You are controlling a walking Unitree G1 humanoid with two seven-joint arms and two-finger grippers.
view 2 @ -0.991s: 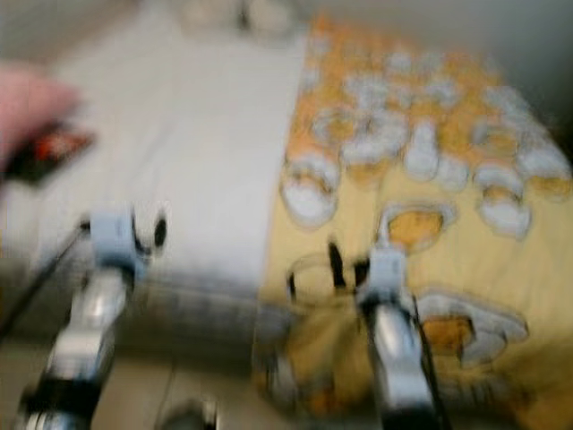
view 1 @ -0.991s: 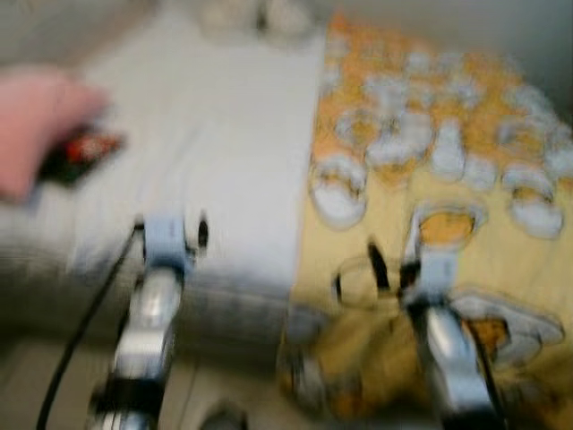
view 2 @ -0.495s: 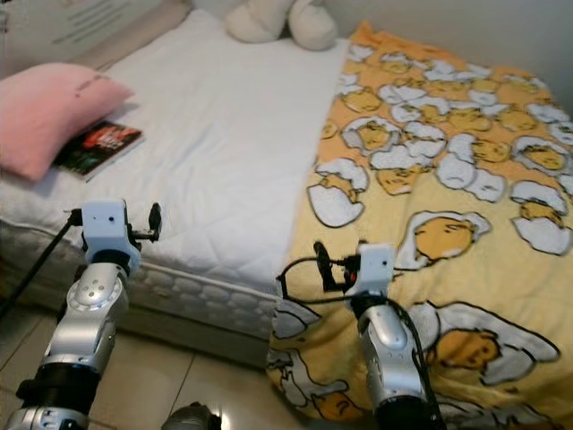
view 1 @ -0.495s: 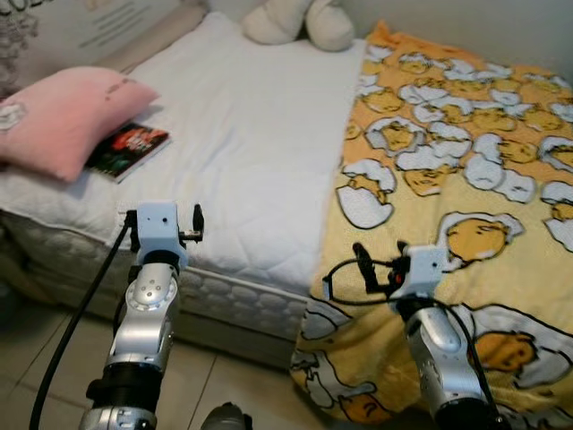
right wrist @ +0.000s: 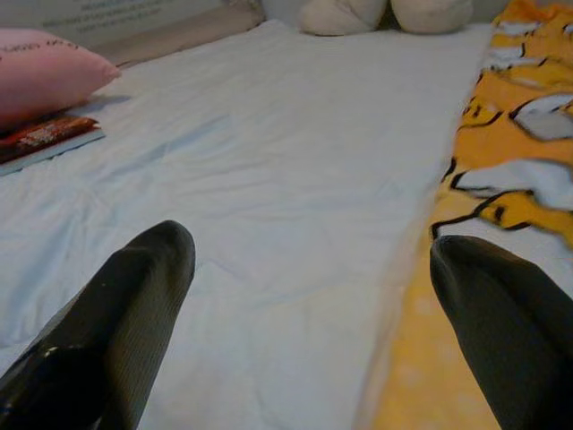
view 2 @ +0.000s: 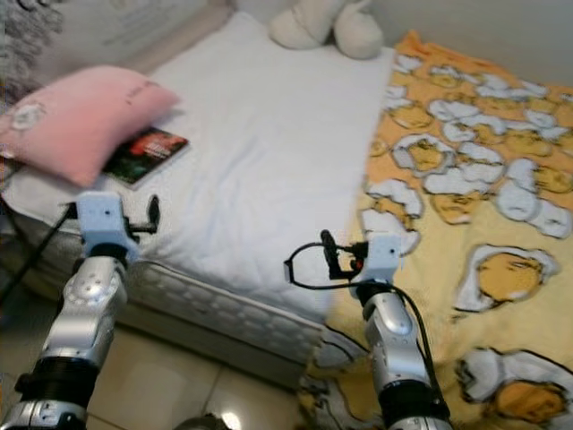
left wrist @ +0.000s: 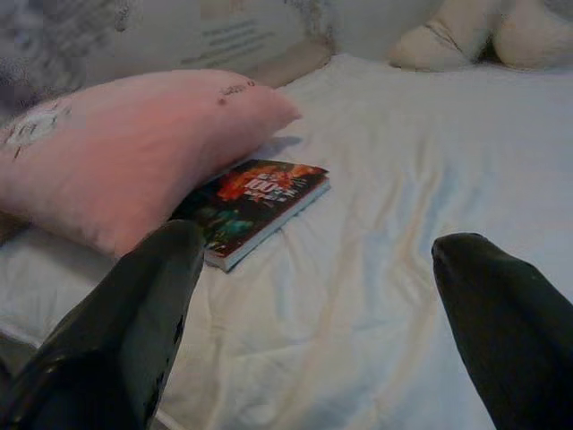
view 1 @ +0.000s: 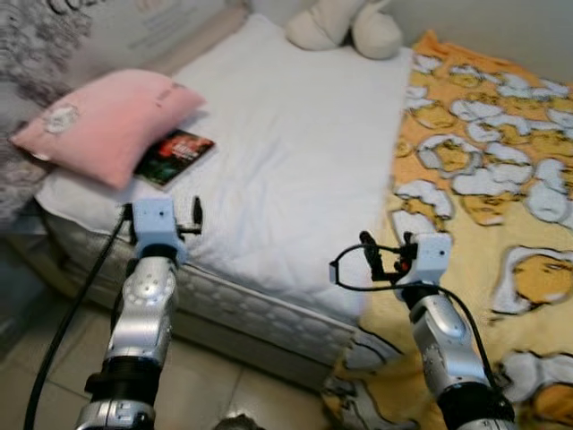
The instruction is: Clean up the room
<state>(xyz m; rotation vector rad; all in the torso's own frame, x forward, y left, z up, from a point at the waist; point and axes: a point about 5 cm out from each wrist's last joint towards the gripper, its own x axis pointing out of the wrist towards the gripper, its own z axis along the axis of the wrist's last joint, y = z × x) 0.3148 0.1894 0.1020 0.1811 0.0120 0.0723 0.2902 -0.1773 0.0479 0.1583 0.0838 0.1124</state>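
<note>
a: what lies on the bed?
b: a white quilted mattress (view 1: 295,170). far left, a soft pink pillow (view 1: 112,121) overlaps a dark paperback book with a red cover (view 1: 175,157). a yellow blanket printed with chicks in eggshells (view 1: 488,170) covers the right side — a cream plush toy (view 1: 345,22) sits at the far end.
a: and the grippers?
b: left gripper (left wrist: 313,296) and right gripper (right wrist: 309,287) hover at the near edge, fingers spread wide — both empty.

One pink pillow (view 1: 107,121), one book (view 1: 175,157), one plush toy (view 1: 345,25), one yellow blanket (view 1: 488,170)
</note>
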